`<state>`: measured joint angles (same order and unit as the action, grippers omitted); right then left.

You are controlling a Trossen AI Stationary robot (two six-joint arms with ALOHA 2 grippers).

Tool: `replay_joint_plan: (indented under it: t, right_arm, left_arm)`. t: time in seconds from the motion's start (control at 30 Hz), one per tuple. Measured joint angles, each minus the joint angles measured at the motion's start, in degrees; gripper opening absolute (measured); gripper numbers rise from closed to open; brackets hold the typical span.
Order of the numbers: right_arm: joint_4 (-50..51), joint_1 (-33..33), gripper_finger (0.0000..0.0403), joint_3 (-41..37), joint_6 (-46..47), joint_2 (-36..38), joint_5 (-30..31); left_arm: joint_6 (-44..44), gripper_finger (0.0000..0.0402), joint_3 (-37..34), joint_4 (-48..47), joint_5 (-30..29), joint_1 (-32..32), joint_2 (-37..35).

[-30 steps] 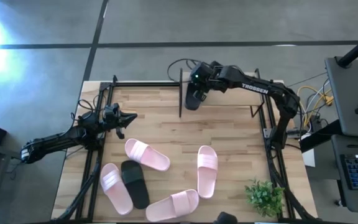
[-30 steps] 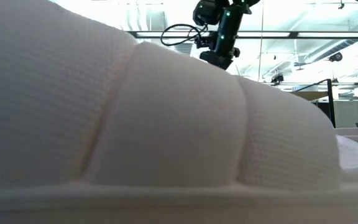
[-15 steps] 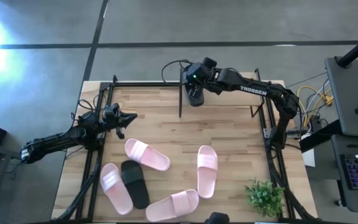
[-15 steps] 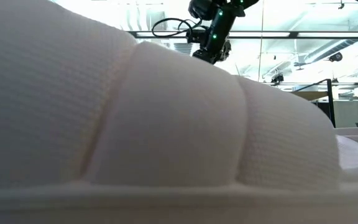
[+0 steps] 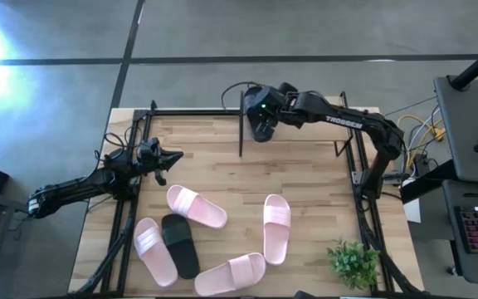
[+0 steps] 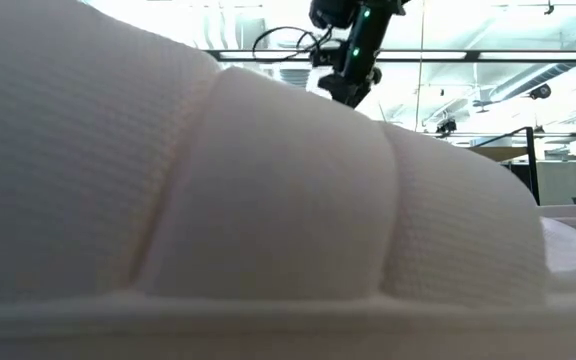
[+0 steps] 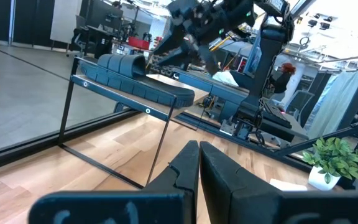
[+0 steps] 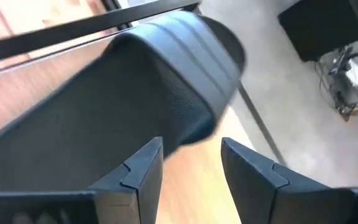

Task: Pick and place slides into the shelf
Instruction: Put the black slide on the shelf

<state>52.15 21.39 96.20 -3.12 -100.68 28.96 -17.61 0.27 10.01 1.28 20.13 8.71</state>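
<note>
From above, the right arm (image 5: 338,121) carries white lettering that reads TROSSEN along its dark casing. Its gripper (image 5: 260,124) hangs over the far edge of the butcher-block table (image 5: 305,178), above a black slide (image 5: 260,130) lying on the shelf (image 5: 241,124), a frame of thin black bars. The left gripper (image 5: 171,156) waits near the table's left side, its fingers pressed together with nothing between them. Nearer the front lie four pale pink slides, one (image 5: 196,206) angled beside a second black slide (image 5: 179,245), another (image 5: 153,251) touching that black one, a third (image 5: 231,274) at the front edge and a fourth (image 5: 276,228) lying apart to the right. A small green plant (image 5: 354,262) stands at the front right corner.

At table height, the ribbed, finely woven strap of a pink slide (image 6: 218,200) fills nearly everything; only the right arm (image 6: 353,50) shows above it.

The left wrist view shows its own fingers (image 7: 185,171) shut, and farther off the black slide (image 7: 138,84), with a ridged strap, lying flat on the shelf's wooden board (image 7: 120,96), the right gripper (image 7: 185,53) just above it.

The right wrist view shows two dark fingers (image 8: 138,171) spread apart and free of the black slide (image 8: 123,106), whose strap has moulded ridges and a fine grain; the grip is let go.
</note>
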Motion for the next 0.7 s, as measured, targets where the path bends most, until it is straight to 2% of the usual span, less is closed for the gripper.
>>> replay_joint_plan:
  t: [0.17, 0.23, 0.33, 0.5, 0.7]
  right_arm:
    - [4.6, 1.1, 0.0142, 0.1, 12.0, 3.7, -3.7]
    - [8.3, 2.9, 0.0123, 0.1, 18.2, 5.0, -6.3]
    - [11.6, 6.7, 0.0080, 0.1, 24.3, 5.3, -13.2]
    - [11.3, 10.3, 0.0016, 0.0, 27.9, 3.4, -19.0]
    - [9.4, 11.5, 0.0012, 0.0, 28.3, -0.5, -19.9]
  left_arm:
    - [0.0, 0.0000, 0.0, 0.0, 0.0, 0.0, 0.0]
    - [0.0, 0.0000, 0.0, 0.0, 0.0, 0.0, 0.0]
    - [0.0, 0.0000, 0.0, 0.0, 0.0, 0.0, 0.0]
    - [0.0, 0.0000, 0.0, 0.0, 0.0, 0.0, -0.1]
    - [0.0, 0.0000, 0.0, 0.0, 0.0, 0.0, 0.0]
